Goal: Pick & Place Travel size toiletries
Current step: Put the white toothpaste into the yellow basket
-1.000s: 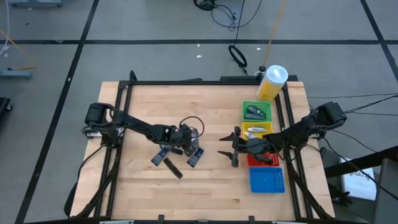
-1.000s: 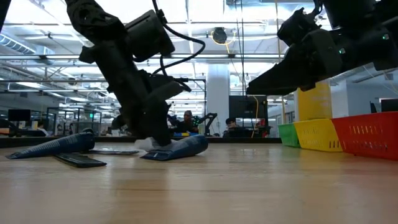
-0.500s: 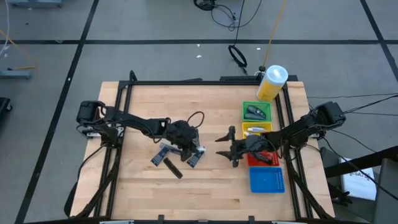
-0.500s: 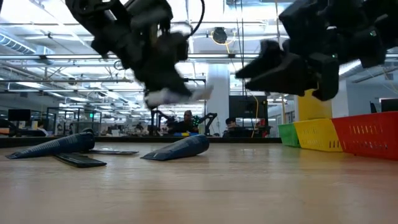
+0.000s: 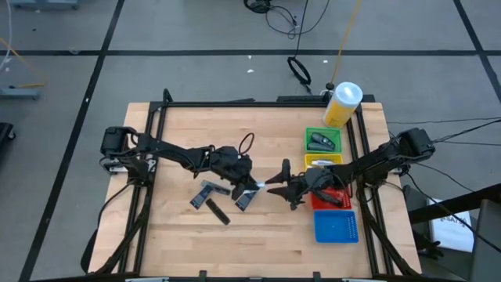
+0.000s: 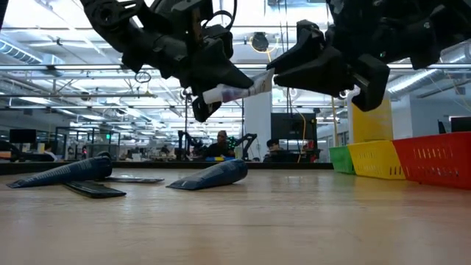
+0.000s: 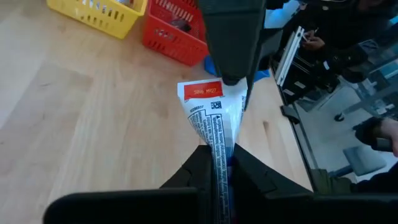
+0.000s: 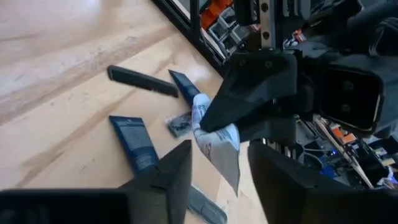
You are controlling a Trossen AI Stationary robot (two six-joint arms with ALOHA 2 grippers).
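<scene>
While the white tube [image 6: 234,91] hangs in mid-air above the table [image 5: 180,133], I read this as a handover between my two arms. Starting from the left of the table, the left arm reaches in toward the centre, and the left gripper [image 5: 244,182] is pinched tight on the body of the tube near the cap; the left wrist view shows the body squeezed between its fingers, with the flat, red-labelled end [image 7: 204,91] pointing away toward the other arm. I hold it by the body near the cap so the flat tail stays free to be taken.

Below and just left of the tube, four dark pieces lie on the wood: a long dark tube [image 6: 62,173], a flat black strip [image 6: 94,190], a small grey packet [image 8: 180,124] and a dark blue tube [image 6: 210,175]. They wait their turn.

Right of the tube, the right gripper [image 5: 275,179] faces it with its fingers half apart, bracketing the tube's free end; I cannot tell whether they touch it yet.

Further right stand the trays: green tray [image 5: 310,133] with a dark piece inside, yellow tray [image 5: 337,160] holding something pale, red tray [image 5: 341,205], and blue tray [image 5: 335,227]. The big yellow bottle [image 5: 342,104] sits beyond the green one.
</scene>
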